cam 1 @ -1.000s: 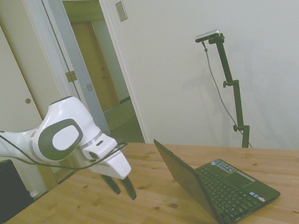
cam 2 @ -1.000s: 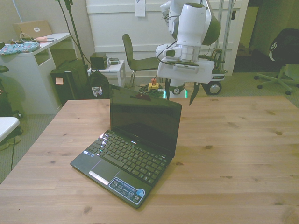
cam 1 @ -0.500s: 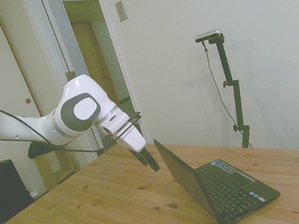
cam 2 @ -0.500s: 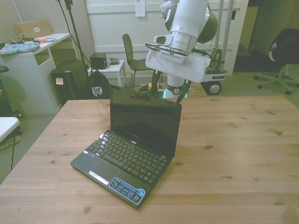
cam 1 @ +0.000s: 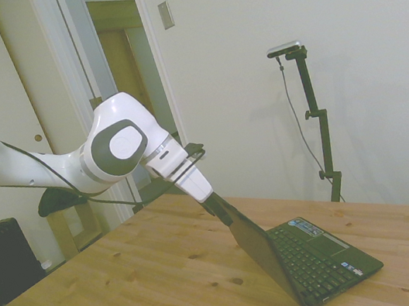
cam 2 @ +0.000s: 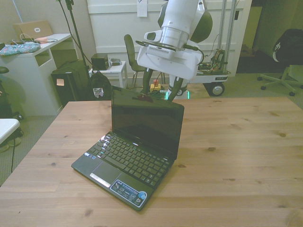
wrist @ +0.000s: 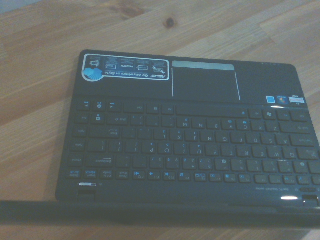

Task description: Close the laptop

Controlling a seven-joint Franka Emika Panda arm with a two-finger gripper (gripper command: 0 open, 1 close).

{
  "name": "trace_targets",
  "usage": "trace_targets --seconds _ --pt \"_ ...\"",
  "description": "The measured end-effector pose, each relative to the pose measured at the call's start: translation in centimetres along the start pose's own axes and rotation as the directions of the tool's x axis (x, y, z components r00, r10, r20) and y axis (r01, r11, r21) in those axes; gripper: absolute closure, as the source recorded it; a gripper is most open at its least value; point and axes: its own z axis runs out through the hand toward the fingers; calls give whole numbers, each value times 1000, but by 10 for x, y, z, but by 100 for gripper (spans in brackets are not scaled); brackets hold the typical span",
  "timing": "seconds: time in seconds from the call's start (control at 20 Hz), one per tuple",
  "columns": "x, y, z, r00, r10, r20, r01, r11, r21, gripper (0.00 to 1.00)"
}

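Observation:
The laptop [cam 2: 142, 137] is a small black netbook standing open on the wooden table [cam 2: 236, 156], its lid upright and its screen dark. From the side the laptop [cam 1: 286, 265] shows its plain lid tilted back a little. My gripper [cam 1: 214, 202] is at the lid's top edge, on the back side. In the front view the gripper [cam 2: 162, 92] hangs just behind that edge, open, its two dark fingers apart with nothing between them. The wrist view looks down on the laptop [wrist: 195, 150], with its keyboard, touchpad and palm-rest stickers.
Beyond the table's far edge stand a chair [cam 2: 135, 59], a white desk [cam 2: 33, 61] at the front view's left and an office chair [cam 2: 284, 56] at its right. A dark radiator [cam 1: 7, 264] sits by the wall in the side view.
The arm swung up and across from the bare table toward the laptop. The gripper now sits at the lid's top edge from behind. The laptop has not moved.

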Motion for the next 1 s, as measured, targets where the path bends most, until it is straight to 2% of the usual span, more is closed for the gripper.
trace_targets --seconds 0.05,1.0 --pt "-1 0 1 1000 4 1 -4 1000 -2 100" --pt "20 11 5 999 55 2 -55 998 -12 100"
